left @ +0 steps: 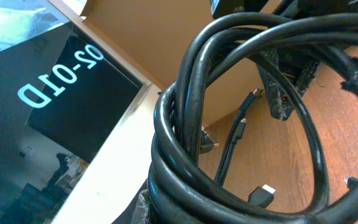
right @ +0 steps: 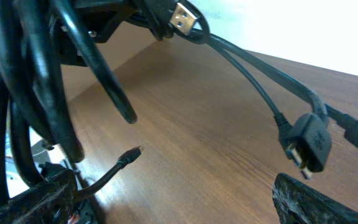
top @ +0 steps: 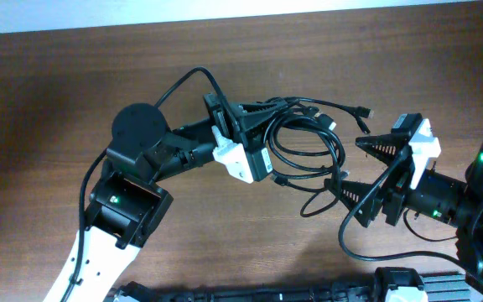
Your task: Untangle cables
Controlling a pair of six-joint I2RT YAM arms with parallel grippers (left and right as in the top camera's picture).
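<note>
Here, left pincer (top: 262, 130) clamped on cables (left: 173, 143), right pincer (top: 342, 165) spread wide.

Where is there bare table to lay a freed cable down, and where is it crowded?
Bare wood: the far-left corner of the table, beyond the left arm; the near strip between it and the right arm. Crowded: the middle, where the cables loop between the left hand and the open right hand.

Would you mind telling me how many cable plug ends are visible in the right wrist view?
3: a gold-tipped plug at the top, a wide plug at the right, and a thin plug lower left of centre. Others may be hidden among the cables.
</note>
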